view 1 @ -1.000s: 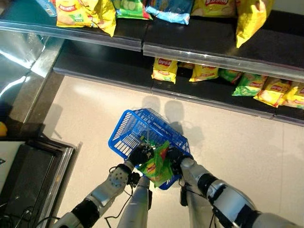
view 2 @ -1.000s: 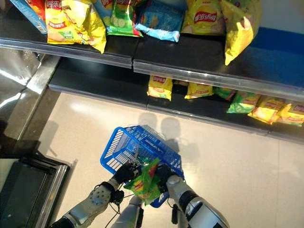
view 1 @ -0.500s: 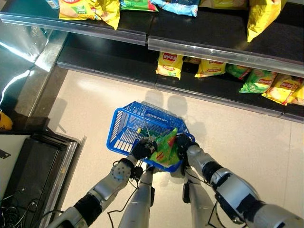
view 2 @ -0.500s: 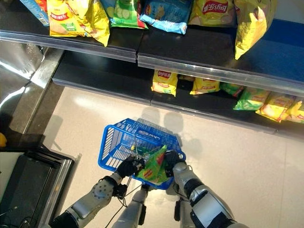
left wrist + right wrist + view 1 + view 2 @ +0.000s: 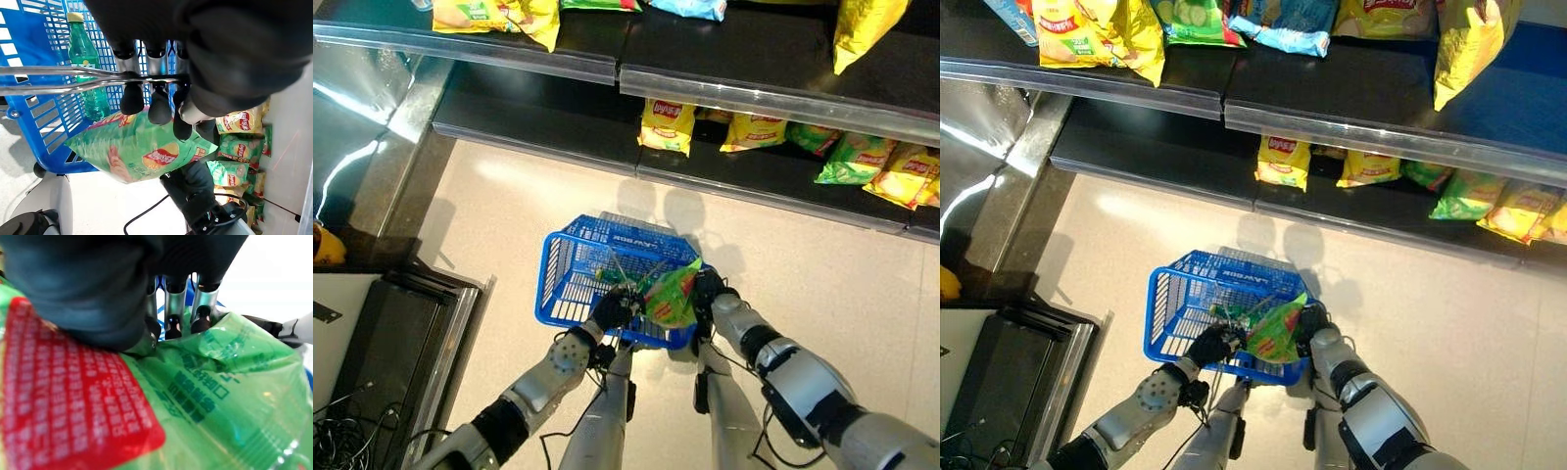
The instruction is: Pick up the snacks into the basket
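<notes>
Comparing the left eye view with the picture a second before, you would have found that the green snack bag (image 5: 674,295) had risen from the basket's near corner to a place over its right end, and the whole scene had shifted as the camera moved. Your right hand (image 5: 707,290) was at the bag's right edge; your left hand (image 5: 610,309) was at the blue basket (image 5: 551,284), whose wire handles (image 5: 628,275) stood up.

From the right eye view you had the shelves (image 5: 1371,137) behind, stocked with yellow and green bags (image 5: 1282,160) on two levels.

Your left wrist view showed the left hand's fingers (image 5: 132,96) curled round the wire handles. Inside the basket lay a green bottle (image 5: 87,63) with a yellow cap. The snack bag hung beside the basket's rim, partly over it.

Your right wrist view showed the fingers (image 5: 173,324) and thumb of the right hand pinching the bag's top edge.
</notes>
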`<state>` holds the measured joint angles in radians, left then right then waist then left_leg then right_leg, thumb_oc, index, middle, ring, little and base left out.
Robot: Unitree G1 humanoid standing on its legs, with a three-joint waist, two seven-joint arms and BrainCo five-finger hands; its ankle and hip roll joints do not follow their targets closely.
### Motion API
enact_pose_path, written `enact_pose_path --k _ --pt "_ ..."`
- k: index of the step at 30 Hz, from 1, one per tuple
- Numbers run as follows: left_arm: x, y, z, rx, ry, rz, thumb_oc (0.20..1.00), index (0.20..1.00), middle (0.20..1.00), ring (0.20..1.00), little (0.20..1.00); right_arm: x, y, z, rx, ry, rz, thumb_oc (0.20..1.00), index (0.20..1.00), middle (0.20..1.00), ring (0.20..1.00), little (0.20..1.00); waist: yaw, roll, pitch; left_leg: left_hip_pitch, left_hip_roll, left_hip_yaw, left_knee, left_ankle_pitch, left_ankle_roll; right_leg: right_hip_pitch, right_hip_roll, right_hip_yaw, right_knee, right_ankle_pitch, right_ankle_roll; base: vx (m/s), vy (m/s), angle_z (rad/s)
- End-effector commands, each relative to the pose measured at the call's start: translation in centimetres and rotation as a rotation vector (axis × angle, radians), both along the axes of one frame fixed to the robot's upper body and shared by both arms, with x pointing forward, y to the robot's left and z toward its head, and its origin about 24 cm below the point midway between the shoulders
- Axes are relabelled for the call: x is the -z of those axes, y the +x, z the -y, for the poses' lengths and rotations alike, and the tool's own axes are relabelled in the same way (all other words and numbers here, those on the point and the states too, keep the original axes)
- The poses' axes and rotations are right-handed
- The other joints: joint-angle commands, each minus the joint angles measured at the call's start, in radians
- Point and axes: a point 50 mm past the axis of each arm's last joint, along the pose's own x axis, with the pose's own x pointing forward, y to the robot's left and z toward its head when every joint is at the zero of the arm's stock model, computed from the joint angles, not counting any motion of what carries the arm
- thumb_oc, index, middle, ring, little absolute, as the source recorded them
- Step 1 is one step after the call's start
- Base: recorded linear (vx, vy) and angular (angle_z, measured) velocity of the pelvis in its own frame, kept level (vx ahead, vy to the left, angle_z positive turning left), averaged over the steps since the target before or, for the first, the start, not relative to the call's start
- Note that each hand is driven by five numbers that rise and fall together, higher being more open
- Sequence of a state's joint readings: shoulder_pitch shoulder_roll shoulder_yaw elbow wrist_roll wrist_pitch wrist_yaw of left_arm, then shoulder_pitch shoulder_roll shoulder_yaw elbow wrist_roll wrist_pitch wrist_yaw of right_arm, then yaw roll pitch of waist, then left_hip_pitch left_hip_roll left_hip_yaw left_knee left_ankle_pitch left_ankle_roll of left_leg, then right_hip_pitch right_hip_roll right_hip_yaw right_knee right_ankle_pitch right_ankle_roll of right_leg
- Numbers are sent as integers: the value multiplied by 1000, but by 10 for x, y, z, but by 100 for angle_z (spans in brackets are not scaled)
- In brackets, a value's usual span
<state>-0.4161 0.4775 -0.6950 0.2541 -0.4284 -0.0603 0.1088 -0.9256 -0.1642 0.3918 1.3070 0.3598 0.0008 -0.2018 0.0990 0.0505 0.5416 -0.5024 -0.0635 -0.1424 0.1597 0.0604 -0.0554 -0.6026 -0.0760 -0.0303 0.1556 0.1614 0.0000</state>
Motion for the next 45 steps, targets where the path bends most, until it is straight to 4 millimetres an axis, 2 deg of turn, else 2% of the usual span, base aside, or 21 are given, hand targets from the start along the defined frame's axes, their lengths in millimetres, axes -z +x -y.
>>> enact_pose_path --k 1,2,3,4,7,9,11,14,19,25,27,28,30,31,33,36,39,42,44,45 --pt "-52 -28 38 216 -213 212 200 200 200 200 200 -38 18 23 11 -222 120 200 200 200 200 200 -5 78 -22 -26 -14 6 2 -19 -11 6 -63 35 116 -179 132 0 0 0" --pt "-52 -27 35 207 -210 219 200 200 200 200 200 -38 17 21 -59 -399 133 200 200 200 200 200 -8 70 -22 -27 -12 8 5 -20 -12 2 -62 38 117 -177 132 0 0 0" --pt "-52 -27 35 207 -210 219 200 200 200 200 200 -38 17 21 -59 -399 133 200 200 200 200 200 -8 70 -22 -27 -12 9 5 -20 -12 2 -62 39 117 -177 132 0 0 0" --pt "-52 -28 35 210 -208 224 200 200 200 200 200 -34 16 10 -170 -552 138 200 200 200 200 200 -15 65 -22 -27 -12 10 6 -20 -13 2 -61 41 118 -176 132 0 0 0" --pt "-54 -28 36 215 -209 230 200 200 200 200 200 -24 11 2 -226 -599 113 200 200 200 200 200 -21 62 -22 -27 -12 11 9 -21 -14 1 -61 41 122 -175 132 0 0 0" --pt "-56 -28 35 218 -215 234 200 200 200 200 200 -10 4 -14 -351 -737 81 200 200 200 200 200 -24 60 -22 -26 -11 11 10 -21 -16 1 -60 44 122 -175 132 0 0 0" --pt "-61 -28 36 229 -228 245 200 200 200 200 200 -3 1 -19 -408 -805 58 200 200 200 200 200 -25 61 -22 -29 -10 12 8 -20 -17 -3 -60 45 122 -174 131 0 0 0" --pt "-68 -29 39 255 -250 261 200 200 200 200 200 1 -2 -26 -458 -855 58 200 200 200 200 200 -26 68 -22 -37 -11 9 5 -14 -19 -11 -63 41 127 -174 132 0 0 0" --pt "-82 -34 50 325 -287 298 200 200 200 200 200 1 -2 -32 -462 -826 47 200 200 200 200 200 -29 81 -22 -49 -12 9 -3 -5 -22 -27 -70 34 132 -172 134 0 0 0" --pt "-97 -40 61 411 -312 342 200 200 200 200 200 -5 -1 -46 -471 -760 89 200 200 200 200 200 -30 81 -22 -57 -14 12 -9 1 -22 -32 -73 33 125 -166 135 -2 1 1" --pt "-98 -42 63 422 -324 336 200 200 200 200 200 -7 -2 -59 -491 -717 109 200 200 200 200 200 -32 78 -22 -59 -14 13 -9 1 -22 -35 -72 35 127 -164 135 0 0 0" --pt "-98 -42 63 422 -323 336 200 200 200 200 200 -7 -2 -59 -491 -717 109 200 200 200 200 200 -32 77 -22 -59 -14 13 -9 1 -22 -35 -72 35 127 -164 135 0 0 0" --pt "-97 -43 65 433 -337 323 200 200 200 200 200 -10 -5 -78 -518 -651 140 200 200 200 200 200 -32 68 -22 -63 -14 17 -4 -2 -19 -38 -71 40 123 -160 135 0 0 0" --pt "-97 -43 65 432 -337 323 200 200 200 200 200 -10 -5 -78 -518 -651 140 200 200 200 200 200 -32 68 -22 -63 -14 17 -4 -3 -19 -39 -71 40 123 -160 135 0 0 0" --pt "-99 -47 67 451 -359 317 200 200 200 200 200 -18 -7 -96 -557 -594 213 200 200 200 200 200 -32 65 -22 -70 -13 18 4 -5 -18 -44 -70 44 121 -158 135 0 0 0" --pt "-100 -50 67 472 -373 313 200 200 200 200 200 -23 -5 -98 -573 -616 247 200 200 200 200 200 -31 69 -22 -75 -15 18 7 -6 -19 -49 -71 44 126 -160 134 0 0 0" --pt "-98 -52 67 487 -375 300 200 200 200 200 200 -35 1 -91 -562 -648 291 200 200 200 200 200 -30 80 -22 -79 -17 18 4 0 -22 -52 -74 41 131 -161 134 0 0 0" --pt "-97 -52 64 497 -362 297 200 200 200 200 200 -50 10 -78 -491 -619 324 200 200 200 200 200 -30 89 -22 -85 -19 19 -2 8 -26 -57 -77 38 128 -156 137 0 0 0" --pt "-97 -52 64 496 -363 295 200 200 200 200 200 -52 12 -75 -475 -620 321 200 200 200 200 200 -30 89 -22 -85 -18 19 -3 9 -27 -58 -79 37 127 -155 137 1 5 2" --pt "-97 -52 64 495 -362 287 200 200 200 200 200 -58 18 -63 -421 -619 317 200 200 200 200 200 -30 91 -22 -86 -19 21 -5 11 -27 -60 -79 36 128 -154 137 2 7 3"
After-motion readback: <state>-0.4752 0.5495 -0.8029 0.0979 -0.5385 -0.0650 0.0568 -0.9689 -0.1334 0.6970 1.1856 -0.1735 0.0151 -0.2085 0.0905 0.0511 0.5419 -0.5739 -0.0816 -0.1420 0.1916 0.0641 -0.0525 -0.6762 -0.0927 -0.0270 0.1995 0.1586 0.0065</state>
